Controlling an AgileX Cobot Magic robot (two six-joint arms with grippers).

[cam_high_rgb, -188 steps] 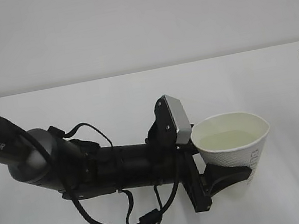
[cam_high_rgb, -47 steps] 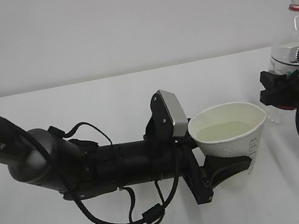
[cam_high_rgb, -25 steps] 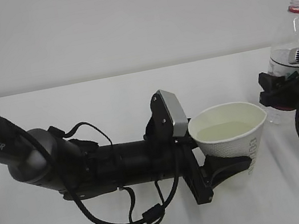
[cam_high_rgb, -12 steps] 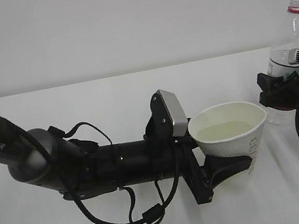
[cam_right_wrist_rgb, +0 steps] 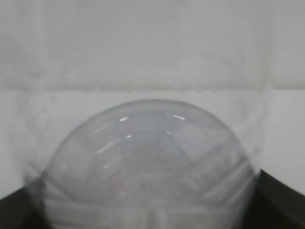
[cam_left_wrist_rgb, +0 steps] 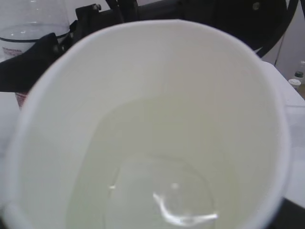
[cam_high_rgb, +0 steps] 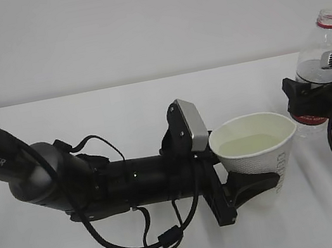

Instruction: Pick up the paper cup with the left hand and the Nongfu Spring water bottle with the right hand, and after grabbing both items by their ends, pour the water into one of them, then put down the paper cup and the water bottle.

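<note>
On the right edge of the exterior view, the Nongfu Spring water bottle (cam_high_rgb: 323,64) stands upright on the white surface (cam_high_rgb: 119,113), uncapped, with the right hand (cam_high_rgb: 309,102) around its red label. Its fingers have let go; the wrist view is all blurred bottle.

Left hand (cam_high_rgb: 249,187) holds the paper cup (cam_high_rgb: 258,153) low on its wall, rim level, just left of the bottle.

Risks:
- thin paper wall, squeeze harder and it buckles, water (cam_left_wrist_rgb: 157,191) slops over the rim
- cup tilts on set-down, spill
- bottle is light ribbed clear plastic, narrow base; a right hand snagging on retreat tips it
- open neck, so a tip means more water out

Cup tapered, rolled rim, cream inside. Water pale yellow-green, about half full.
</note>
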